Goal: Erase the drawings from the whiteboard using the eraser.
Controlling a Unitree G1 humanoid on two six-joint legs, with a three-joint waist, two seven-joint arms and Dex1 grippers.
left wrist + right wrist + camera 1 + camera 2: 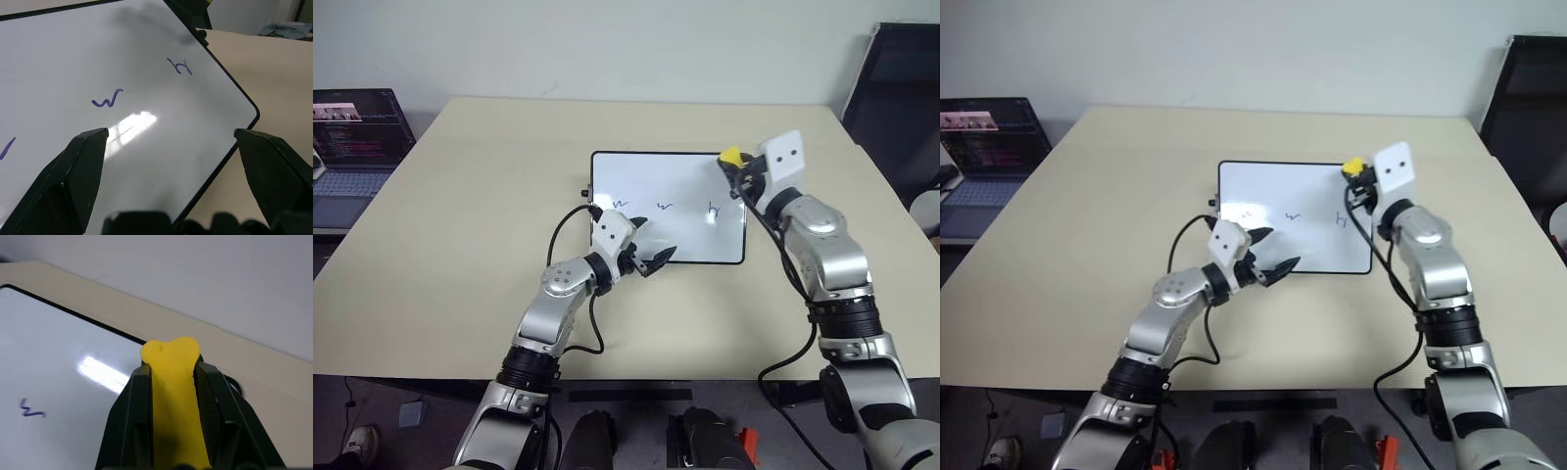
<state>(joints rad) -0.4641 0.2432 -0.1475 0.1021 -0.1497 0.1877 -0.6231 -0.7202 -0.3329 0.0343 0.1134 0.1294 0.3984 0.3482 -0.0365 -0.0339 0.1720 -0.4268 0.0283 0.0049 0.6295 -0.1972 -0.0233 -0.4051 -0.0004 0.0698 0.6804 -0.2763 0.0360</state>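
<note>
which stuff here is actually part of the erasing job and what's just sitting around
Part of the job:
whiteboard
drawings
eraser, held in the right gripper
left gripper, open at the board's near edge

Just lying about:
laptop
dark chair

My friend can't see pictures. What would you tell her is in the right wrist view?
A yellow eraser is pinched between the black jaws of the right gripper, held above the far edge of a glossy whiteboard. One small purple squiggle is drawn on the board, and the beige table and a pale wall lie beyond.
</note>
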